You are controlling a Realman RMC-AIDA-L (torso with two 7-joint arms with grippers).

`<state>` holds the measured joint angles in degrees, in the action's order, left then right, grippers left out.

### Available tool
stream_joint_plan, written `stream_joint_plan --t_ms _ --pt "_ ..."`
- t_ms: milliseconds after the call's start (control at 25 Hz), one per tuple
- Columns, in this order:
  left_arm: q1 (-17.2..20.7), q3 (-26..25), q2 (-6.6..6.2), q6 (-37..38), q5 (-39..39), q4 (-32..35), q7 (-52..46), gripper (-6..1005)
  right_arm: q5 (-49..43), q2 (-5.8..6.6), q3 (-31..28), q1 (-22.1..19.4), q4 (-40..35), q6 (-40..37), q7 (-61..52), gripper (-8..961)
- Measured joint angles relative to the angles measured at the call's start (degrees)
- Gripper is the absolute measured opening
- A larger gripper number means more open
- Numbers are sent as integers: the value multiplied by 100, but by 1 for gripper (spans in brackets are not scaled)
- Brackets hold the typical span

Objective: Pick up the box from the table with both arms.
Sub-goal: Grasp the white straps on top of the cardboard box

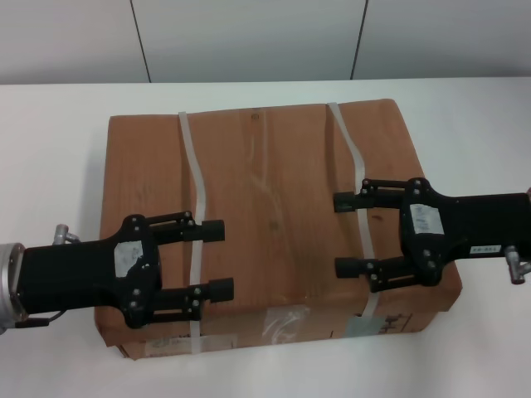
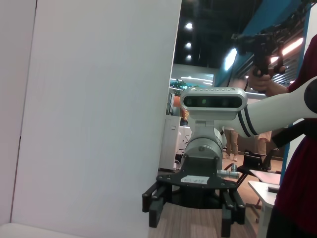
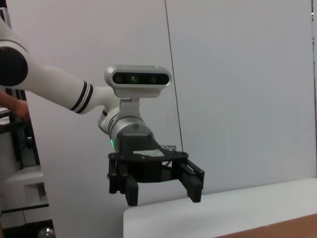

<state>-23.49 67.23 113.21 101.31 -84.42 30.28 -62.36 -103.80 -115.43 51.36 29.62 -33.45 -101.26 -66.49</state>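
The box point(image 1: 274, 182), flat and wrapped in brown paper, lies in the middle of the white table point(image 1: 50, 166). Two pale straps point(image 1: 197, 178) cross it, and labels and tape point(image 1: 286, 323) show on its near side. My left gripper point(image 1: 217, 259) is open over the box's near left part, straddling the left strap. My right gripper point(image 1: 343, 234) is open over the near right part, at the right strap. The two point toward each other. The left wrist view shows the right gripper point(image 2: 190, 220). The right wrist view shows the left gripper point(image 3: 163, 194).
Bare table point(image 1: 473, 116) lies all around the box. A pale panelled wall point(image 1: 249, 33) stands behind the table. In the left wrist view a white partition point(image 2: 99, 114) stands on one side and a person in dark red point(image 2: 297, 198) on the other.
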Motion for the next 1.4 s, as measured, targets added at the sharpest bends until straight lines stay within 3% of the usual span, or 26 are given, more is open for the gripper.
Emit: stream_joint_plan --t_ms 360,480,680,800,1040,1400 --pt "5 0 -1 -15 -32 4 5 720 0 -68 7 -19 -26 227 14 855" --pt "3 -59 8 -167 1 -22 -22 719 55 -142 -105 -51 -8 530 -4 854" --pt "18 -652 261 -1449 14 -172 -409 718 417 -261 -866 -249 261 1709 -277 854" --pt "6 -1000 340 -2064 99 -331 -875 717 497 -244 -1051 -289 541 2218 -660 854" --pt "-34 -1235 303 -2792 306 -719 -1425 715 447 -226 -956 -233 744 2945 -1714 853" --pt "-109 -1186 313 -3232 257 -994 -1647 714 432 -263 -760 206 1378 3756 -1791 853"
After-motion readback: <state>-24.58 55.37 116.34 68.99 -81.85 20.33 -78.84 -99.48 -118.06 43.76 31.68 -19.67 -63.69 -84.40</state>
